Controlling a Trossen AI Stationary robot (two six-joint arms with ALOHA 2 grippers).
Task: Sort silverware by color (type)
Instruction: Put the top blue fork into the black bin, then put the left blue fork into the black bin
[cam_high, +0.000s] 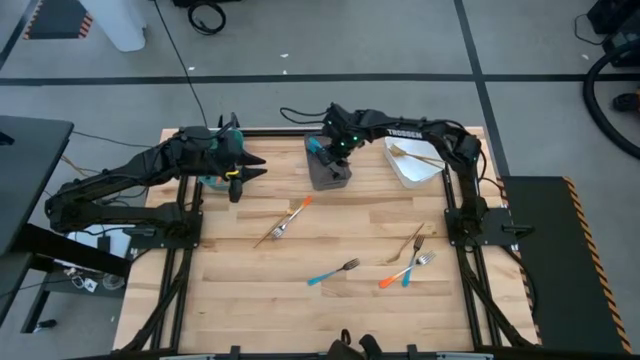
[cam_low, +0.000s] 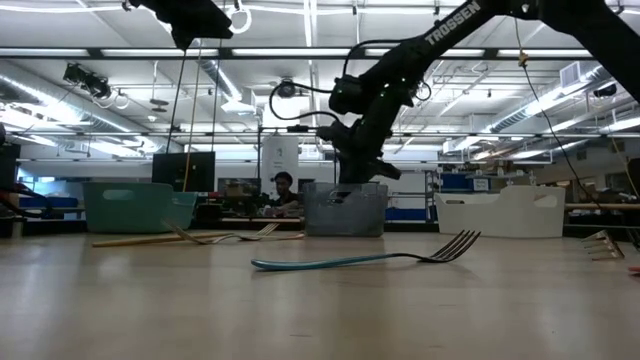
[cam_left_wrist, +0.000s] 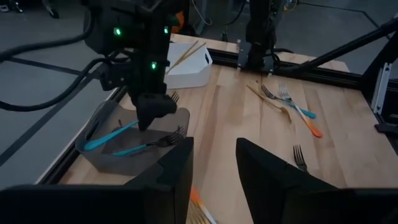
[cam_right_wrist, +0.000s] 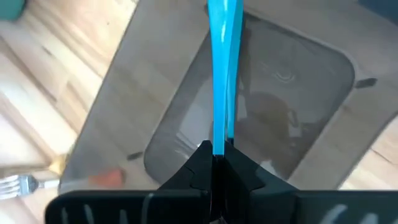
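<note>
My right gripper (cam_high: 336, 152) hangs over the grey bin (cam_high: 328, 172) at the far middle of the table, shut on a blue-handled fork (cam_left_wrist: 111, 135). A second blue fork (cam_left_wrist: 149, 147) lies on the bin's floor. My left gripper (cam_high: 240, 178) stands open and empty above the table's far left, beside the teal bin (cam_low: 135, 207). Loose forks lie flat on the wood: an orange one crossed with a tan one (cam_high: 285, 222), a blue one (cam_high: 333, 272), and a tan (cam_high: 410, 243), orange (cam_high: 398, 277) and blue (cam_high: 420, 264) group near the right. My right gripper pinches the blue fork's handle (cam_right_wrist: 219, 134) between its two shut fingers, coming steeply from above. The handle runs straight on past the fingertips. The fork slants down into the grey bin, its free end (cam_left_wrist: 90, 145) low by the bin's wall. The fingers hide the gripped end.
A white bin (cam_high: 413, 160) with tan forks stands at the far right, next to the right arm's base frame. The blue fork (cam_low: 360, 260) nearest the front edge lies tines up. Bare wood spreads across the near left of the table.
</note>
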